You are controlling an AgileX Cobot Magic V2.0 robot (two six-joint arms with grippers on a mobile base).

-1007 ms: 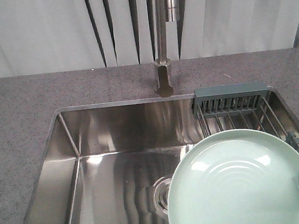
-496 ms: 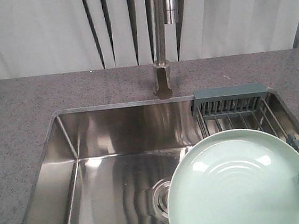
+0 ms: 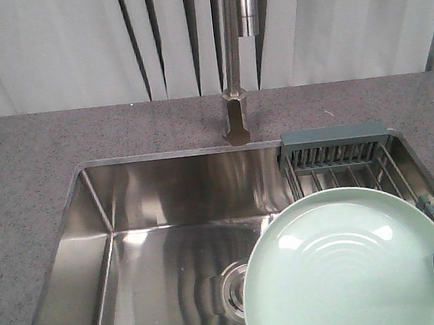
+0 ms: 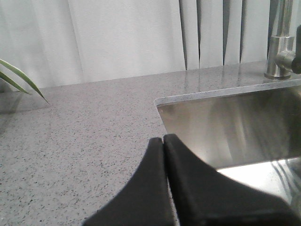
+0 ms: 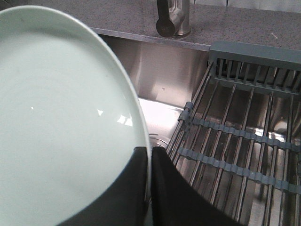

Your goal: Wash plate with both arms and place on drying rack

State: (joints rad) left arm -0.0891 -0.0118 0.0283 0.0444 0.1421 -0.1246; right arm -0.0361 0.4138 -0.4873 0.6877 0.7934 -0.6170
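Both closed: right claw [image 5: 150, 157] pinches rim of plate [image 5: 61, 117]; left claw [image 4: 163, 141] pressed together.

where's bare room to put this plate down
The steel-rod drying rack beside the round pale mint-green plate lies bare. So do the shiny steel sink basin left of it and the grey speckled countertop. Crowded: near right corner, under the plate.

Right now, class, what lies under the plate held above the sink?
Beneath the plate, the far rods of the drying rack and part of the sink drain show. The plate covers the rest of both.
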